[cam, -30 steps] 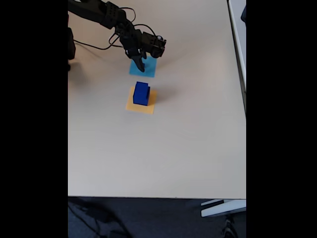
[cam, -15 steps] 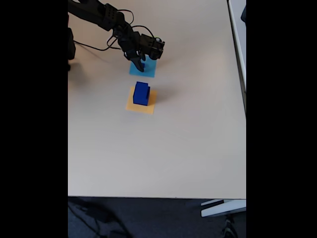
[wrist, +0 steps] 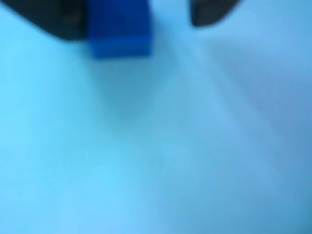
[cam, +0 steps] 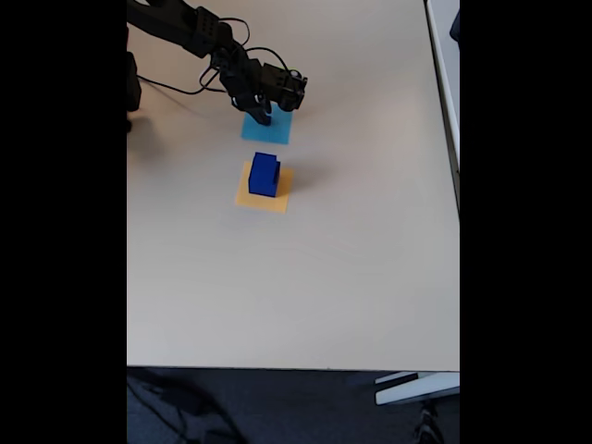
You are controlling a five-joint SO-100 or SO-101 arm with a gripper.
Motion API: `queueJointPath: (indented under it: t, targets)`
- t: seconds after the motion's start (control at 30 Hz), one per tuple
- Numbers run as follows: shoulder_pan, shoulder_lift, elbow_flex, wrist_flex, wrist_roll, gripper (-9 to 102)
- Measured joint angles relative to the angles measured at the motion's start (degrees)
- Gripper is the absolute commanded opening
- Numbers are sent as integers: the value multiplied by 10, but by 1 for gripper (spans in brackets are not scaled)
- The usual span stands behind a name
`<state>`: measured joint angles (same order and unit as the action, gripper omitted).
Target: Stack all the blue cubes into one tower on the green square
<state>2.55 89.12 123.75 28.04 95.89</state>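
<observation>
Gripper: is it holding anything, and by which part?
Cannot be told. In the wrist view a small blue cube sits between the gripper's dark fingers, but blur hides any contact.

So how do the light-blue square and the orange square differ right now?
The orange square carries a blue cube; the light-blue square has the gripper down over it. The light-blue square lies nearer the arm's base, the orange one nearer the table's middle. Colours differ: light blue against orange. Both are flat patches of similar size.
</observation>
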Motion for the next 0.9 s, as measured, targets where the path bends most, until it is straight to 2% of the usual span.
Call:
queueJointPath:
  t: [0.37,0.5,0.9]
  targets:
    - [0,0,0,0,0,8]
    - [8,0,0,0,0,2]
    - [7,0,0,-4,0,0]
